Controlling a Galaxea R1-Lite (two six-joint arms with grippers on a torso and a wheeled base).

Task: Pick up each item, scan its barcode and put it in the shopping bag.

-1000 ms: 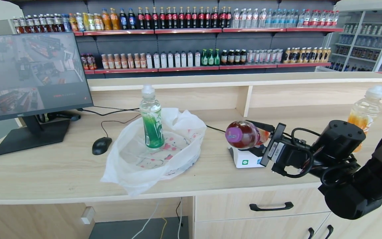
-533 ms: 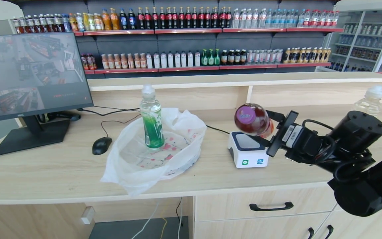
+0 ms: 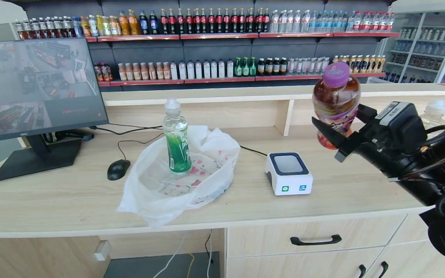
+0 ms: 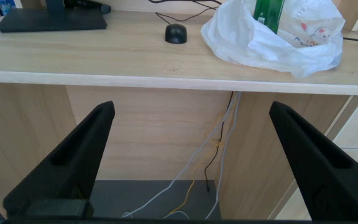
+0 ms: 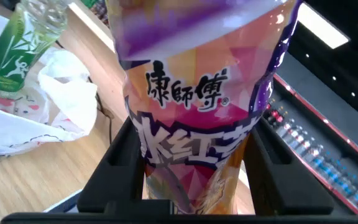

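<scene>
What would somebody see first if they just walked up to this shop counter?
Probably the purple-capped bottle, held upright in the air by the robot's right hand, above the counter and to the right of the white scanner. Next, the green bottle standing in the white shopping bag, left of the scanner.

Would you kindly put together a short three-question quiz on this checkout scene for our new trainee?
1. True or false: the green bottle stands upright inside the shopping bag.
2. What does the right gripper hold? A) the purple-capped bottle B) the green bottle C) nothing
3. Fill in: the left gripper hangs below the edge of the counter with its fingers ___.

Key: 1 true; 2 A; 3 open.
</scene>
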